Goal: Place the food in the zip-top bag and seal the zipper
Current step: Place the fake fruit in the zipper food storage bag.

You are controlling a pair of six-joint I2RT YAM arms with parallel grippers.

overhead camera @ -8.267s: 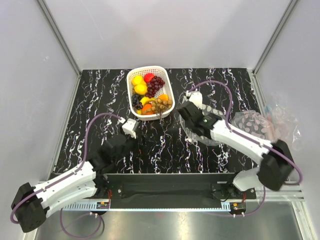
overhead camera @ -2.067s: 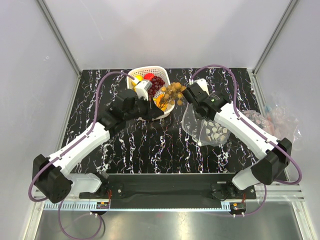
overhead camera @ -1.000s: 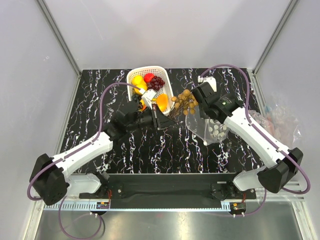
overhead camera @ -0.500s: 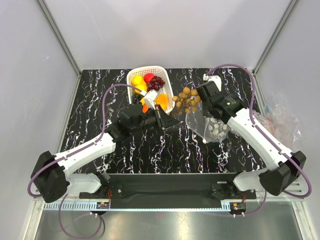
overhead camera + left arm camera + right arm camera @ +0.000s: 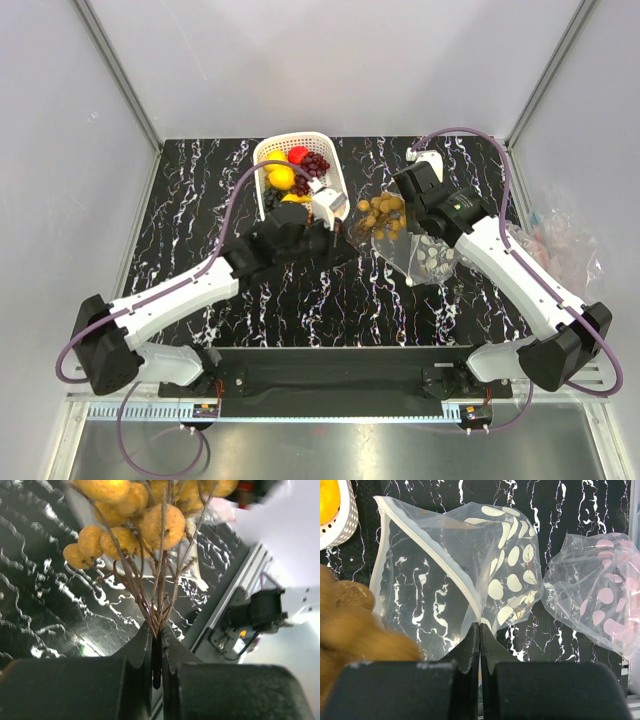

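A bunch of tan grapes (image 5: 381,214) hangs from its brown stem, and my left gripper (image 5: 350,232) (image 5: 156,636) is shut on that stem. The tan grapes (image 5: 161,526) are in the air right at the mouth of the clear zip-top bag (image 5: 428,257). My right gripper (image 5: 404,225) (image 5: 480,626) is shut on the white zipper rim of the zip-top bag (image 5: 515,575), holding its mouth up and open. The tan grapes (image 5: 355,627) show blurred at the left of the right wrist view. Lemons (image 5: 280,177), a strawberry (image 5: 297,154) and purple grapes (image 5: 316,164) lie in the white basket (image 5: 262,152).
A second clear bag with pink dots (image 5: 607,597) lies to the right of the held bag, by the table's right edge (image 5: 560,235). The basket's corner (image 5: 340,527) is close to the bag's mouth. Grey walls enclose the black marbled table (image 5: 200,200).
My left gripper has carried the tan grapes right and a little nearer, from beside the basket to the bag's mouth. The right arm has lifted the bag's rim slightly and now holds about still.
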